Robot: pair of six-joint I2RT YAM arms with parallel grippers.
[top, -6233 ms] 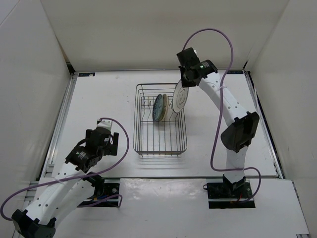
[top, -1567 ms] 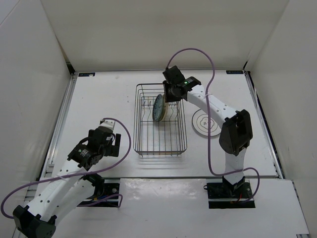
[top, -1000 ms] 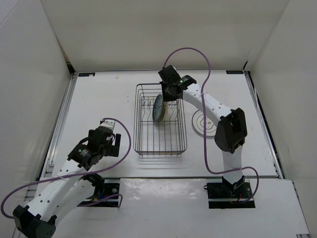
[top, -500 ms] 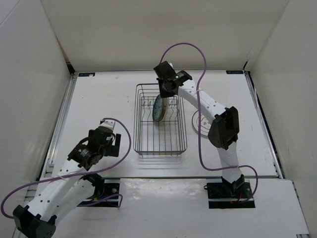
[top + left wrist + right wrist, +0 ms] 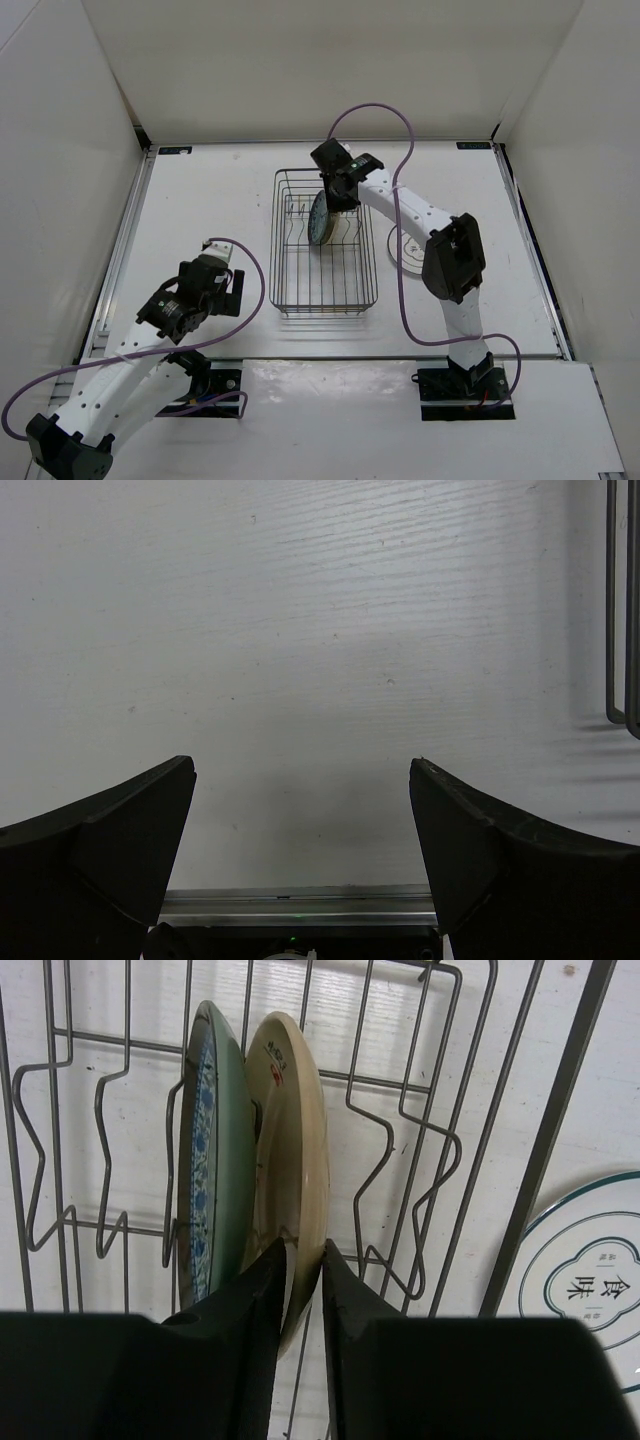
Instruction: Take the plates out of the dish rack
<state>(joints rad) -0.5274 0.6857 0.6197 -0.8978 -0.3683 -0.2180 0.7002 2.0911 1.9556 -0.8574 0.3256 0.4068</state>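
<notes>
Two plates are seen standing on edge in the dish rack (image 5: 277,260), near its far end. The cream-yellow plate (image 5: 290,1150) is on the right. The blue-grey patterned plate (image 5: 208,1160) is just beside it on the left, their faces close together or touching; which cannot be told. Both are held upright between the divider prongs. In the top view their edges run roughly near-to-far, with the tops tipped a little to the right.

The rim of the cream-yellow plate is straddled by the right gripper (image 5: 300,1260), one finger on each face. The jaws are drawn in narrow, and the rim appears to be pinched between them, though pad contact is not clearly shown. The left finger sits in the slim gap beside the blue-grey plate.

The grip is thus set across the plate's thickness. A pull-out is judged to need travel up and along the plate's own plane, so that the neighbour and the prongs are not dragged.

The white ringed plate (image 5: 590,1280) is laid flat on the table, just outside the rack's right side.

The left gripper (image 5: 302,770) is held wide open over bare table (image 5: 300,600), well left of the rack, with nothing between its fingers. The right arm is plainly the nearer one.
</notes>
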